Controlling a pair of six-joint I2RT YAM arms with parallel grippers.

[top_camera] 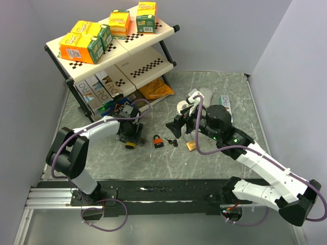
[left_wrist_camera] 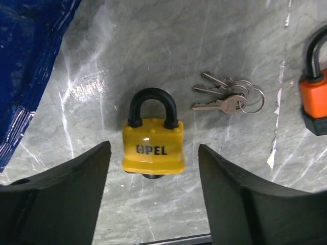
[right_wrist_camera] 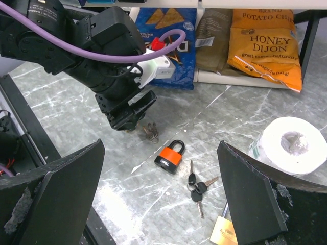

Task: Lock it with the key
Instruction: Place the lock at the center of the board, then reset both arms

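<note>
**Yellow padlock framed by parted left fingers**

Yellow padlock lies flat on the grey marbled table. In the left wrist view its black shackle points to 12 o'clock, with both legs seated in the body. Left gripper hovers right over it, fingers apart, one on each side, and bare table shows between each finger and the lock. At 2 o'clock from the lock sits a ring of silver keys. Further out at 3 o'clock is an orange padlock, and a blue bag fills 10 o'clock.

Over to the right gripper: its fingers are spread wide and hold nothing. Black-headed keys lie at 5 o'clock of the orange padlock, with a paper roll at 2 o'clock of them.
</note>
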